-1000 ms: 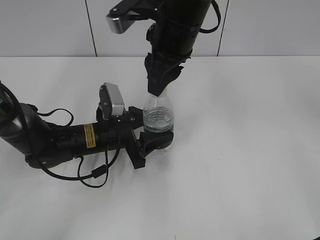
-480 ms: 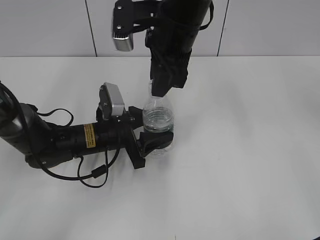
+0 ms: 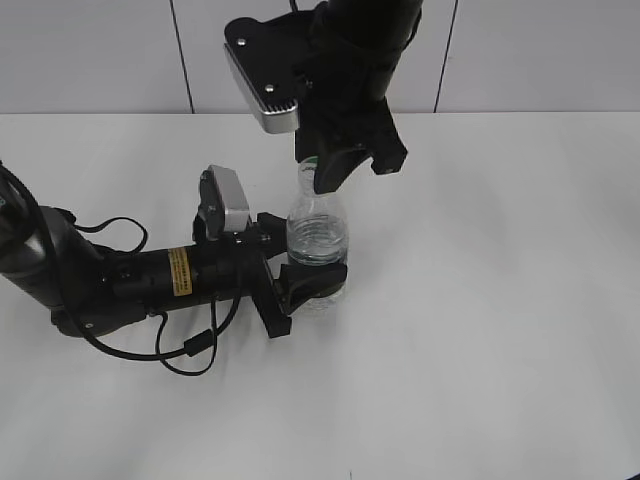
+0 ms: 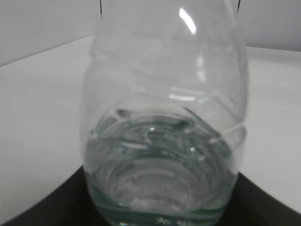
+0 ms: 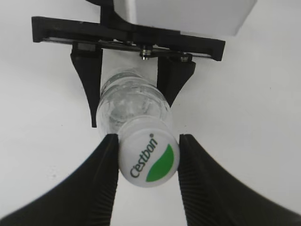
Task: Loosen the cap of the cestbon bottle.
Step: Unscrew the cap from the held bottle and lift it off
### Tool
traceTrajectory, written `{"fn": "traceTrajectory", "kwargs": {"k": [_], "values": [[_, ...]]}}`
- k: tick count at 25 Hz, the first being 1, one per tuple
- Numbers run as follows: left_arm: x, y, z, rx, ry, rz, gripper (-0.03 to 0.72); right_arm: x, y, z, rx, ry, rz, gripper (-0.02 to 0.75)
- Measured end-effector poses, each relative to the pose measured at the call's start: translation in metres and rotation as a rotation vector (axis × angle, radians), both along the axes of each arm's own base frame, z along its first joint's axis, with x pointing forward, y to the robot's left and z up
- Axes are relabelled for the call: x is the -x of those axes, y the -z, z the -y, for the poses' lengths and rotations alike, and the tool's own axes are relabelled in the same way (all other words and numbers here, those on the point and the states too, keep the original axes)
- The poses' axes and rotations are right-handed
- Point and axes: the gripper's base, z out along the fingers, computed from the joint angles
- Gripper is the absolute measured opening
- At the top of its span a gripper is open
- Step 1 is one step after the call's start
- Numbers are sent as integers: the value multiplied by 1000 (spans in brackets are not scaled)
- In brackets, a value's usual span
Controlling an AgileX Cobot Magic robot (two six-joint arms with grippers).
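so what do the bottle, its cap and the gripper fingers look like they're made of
Bottle: clear thin plastic, glossy; you see the water through it and highlights on its ribbed shoulder.
Cap: opaque white plastic, smooth, slightly satin, with dark printed lettering and a green leaf mark.
Fingers on the cap: matte black with fine ridges, probably hard plastic or rubber; the look leaves that open.
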Motion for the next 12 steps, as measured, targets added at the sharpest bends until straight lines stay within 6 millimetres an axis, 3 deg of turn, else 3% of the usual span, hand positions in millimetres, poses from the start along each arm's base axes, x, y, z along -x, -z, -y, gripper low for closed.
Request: {"fn": "traceTrajectory", "kwargs": {"k": [6, 12], "values": [[0, 0, 0, 0, -1, 0, 413, 0, 0, 0, 13, -112, 35, 297], [0, 0, 0, 0, -1, 0, 412, 0, 0, 0, 14, -112, 35, 297]]}}
